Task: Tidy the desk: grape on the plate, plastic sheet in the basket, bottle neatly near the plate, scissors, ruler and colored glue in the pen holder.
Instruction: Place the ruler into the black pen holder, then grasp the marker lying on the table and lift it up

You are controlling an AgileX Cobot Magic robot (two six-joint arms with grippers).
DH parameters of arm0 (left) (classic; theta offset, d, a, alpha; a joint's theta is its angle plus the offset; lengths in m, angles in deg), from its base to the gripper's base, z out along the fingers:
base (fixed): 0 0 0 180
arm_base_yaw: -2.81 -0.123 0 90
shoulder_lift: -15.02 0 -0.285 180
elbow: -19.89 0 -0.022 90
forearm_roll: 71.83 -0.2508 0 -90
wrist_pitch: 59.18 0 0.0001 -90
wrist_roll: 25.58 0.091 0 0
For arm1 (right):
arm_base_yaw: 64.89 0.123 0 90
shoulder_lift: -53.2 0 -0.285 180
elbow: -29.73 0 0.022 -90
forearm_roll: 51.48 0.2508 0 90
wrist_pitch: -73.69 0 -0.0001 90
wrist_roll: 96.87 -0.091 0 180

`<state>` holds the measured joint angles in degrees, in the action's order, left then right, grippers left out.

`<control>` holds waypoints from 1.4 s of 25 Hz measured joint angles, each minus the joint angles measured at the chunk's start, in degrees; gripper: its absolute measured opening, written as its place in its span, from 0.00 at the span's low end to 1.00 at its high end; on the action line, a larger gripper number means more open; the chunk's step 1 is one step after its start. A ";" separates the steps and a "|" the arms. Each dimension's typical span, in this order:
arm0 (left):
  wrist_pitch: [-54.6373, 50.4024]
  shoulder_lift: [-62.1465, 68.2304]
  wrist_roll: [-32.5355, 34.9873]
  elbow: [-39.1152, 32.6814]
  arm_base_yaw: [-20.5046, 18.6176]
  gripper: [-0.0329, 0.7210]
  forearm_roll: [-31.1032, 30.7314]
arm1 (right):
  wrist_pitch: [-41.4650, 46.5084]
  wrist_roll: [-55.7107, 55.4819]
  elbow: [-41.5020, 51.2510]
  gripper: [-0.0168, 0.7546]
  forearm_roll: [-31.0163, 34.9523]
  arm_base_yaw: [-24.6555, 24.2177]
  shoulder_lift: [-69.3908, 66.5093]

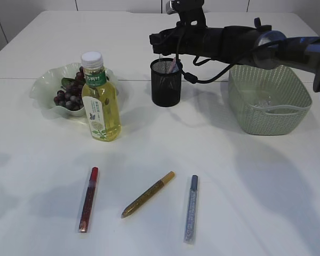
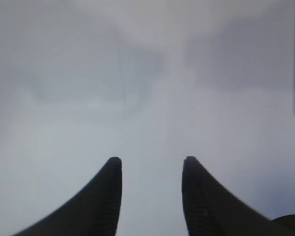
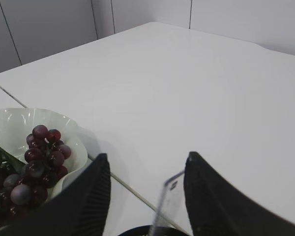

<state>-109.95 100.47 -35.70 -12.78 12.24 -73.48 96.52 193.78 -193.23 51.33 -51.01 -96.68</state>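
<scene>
While the right gripper (image 3: 146, 196) hangs over the pen holder (image 1: 166, 82), jaws apart around a clear ruler (image 3: 168, 204), the left gripper (image 2: 151, 196) stands half-open and empty; 3 glue pens (image 1: 148, 194) lie on the bench (image 1: 245, 176).

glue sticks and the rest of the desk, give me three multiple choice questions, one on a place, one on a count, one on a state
1. Where are the grapes?
A. on the plate
B. in the basket
C. in the pen holder

2. How many glue sticks lie on the table?
A. one
B. three
C. five

3. How does the bottle stand?
A. on its side
B. upside down
C. upright, cap on

Answers:
1. A, the bunch sits in the pale green plate behind the bottle.
2. B, a red glue stick, a gold glue stick and a silver glue stick lie at the front.
3. C, the white cap is on top and the base is on the table.
</scene>
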 joint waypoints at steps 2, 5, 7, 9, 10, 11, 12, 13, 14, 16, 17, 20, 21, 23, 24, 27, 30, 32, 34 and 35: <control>0.20 0.00 0.00 0.00 0.00 0.44 0.00 | 0.00 0.05 0.00 0.54 0.00 0.00 0.00; 0.20 0.00 0.00 0.00 0.00 0.44 0.00 | 0.00 0.14 0.00 0.54 0.00 0.00 0.00; 0.20 0.00 0.00 0.00 0.00 0.44 0.00 | 0.00 0.14 0.00 0.54 0.00 0.00 0.00; 0.32 0.00 0.00 0.00 0.00 0.44 0.00 | 0.00 -0.01 0.00 0.54 0.00 0.00 0.00; 0.32 0.00 0.00 0.00 0.00 0.44 0.00 | 0.00 -0.66 0.00 0.54 0.00 0.00 0.12; 0.32 0.00 0.00 0.00 0.00 0.44 0.00 | 0.00 -1.49 0.00 0.54 0.00 0.00 0.44; 0.32 0.00 0.00 0.00 0.00 0.44 0.00 | 0.00 -2.52 0.00 0.54 0.00 0.00 1.05; 0.32 0.00 0.00 0.00 0.00 0.44 0.00 | 0.00 -3.56 0.00 0.54 -0.12 0.00 1.95; 0.32 0.00 0.00 0.00 0.00 0.44 0.00 | -0.03 -5.21 0.00 0.54 -0.67 0.00 2.93; 0.32 0.00 0.00 0.00 0.00 0.44 0.00 | -0.13 -9.87 0.00 0.54 -4.23 0.00 5.97; 0.32 0.00 0.00 0.00 0.00 0.44 0.00 | -0.02 -13.65 0.00 0.54 -7.81 0.00 7.37; 0.33 0.00 0.00 0.00 0.00 0.44 0.00 | 1.30 -28.30 1.18 0.54 -22.66 0.00 12.25; 0.33 0.00 0.00 0.00 0.00 0.44 0.00 | 2.65 -34.50 1.63 0.54 -28.40 0.00 13.35; 0.33 0.00 0.00 0.00 0.00 0.44 0.00 | 6.27 -46.39 2.34 0.54 -39.04 0.00 15.73; 0.33 0.00 0.00 0.00 0.00 0.44 0.00 | 8.70 -52.98 2.44 0.54 -44.83 0.00 16.69; 0.44 0.00 0.00 0.00 0.00 0.44 0.00 | 15.92 -72.24 2.57 0.54 -62.02 0.43 20.77; 0.44 0.00 0.00 0.00 0.00 0.44 0.04 | 23.09 -91.07 2.57 0.54 -81.34 1.99 25.65; 0.54 0.00 0.00 0.00 0.00 0.44 0.67 | 28.11 -100.51 2.57 0.54 -91.04 3.57 28.90; 0.54 0.00 0.00 0.00 0.00 0.44 1.65 | 32.37 -105.15 2.96 0.54 -95.43 5.09 32.24; 0.54 0.00 0.00 0.00 0.00 0.44 1.65 | 34.72 -106.60 3.22 0.54 -96.55 5.86 33.43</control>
<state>-109.41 100.47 -35.70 -12.78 12.24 -71.83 131.24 87.18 -190.02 -45.22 -45.15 -63.25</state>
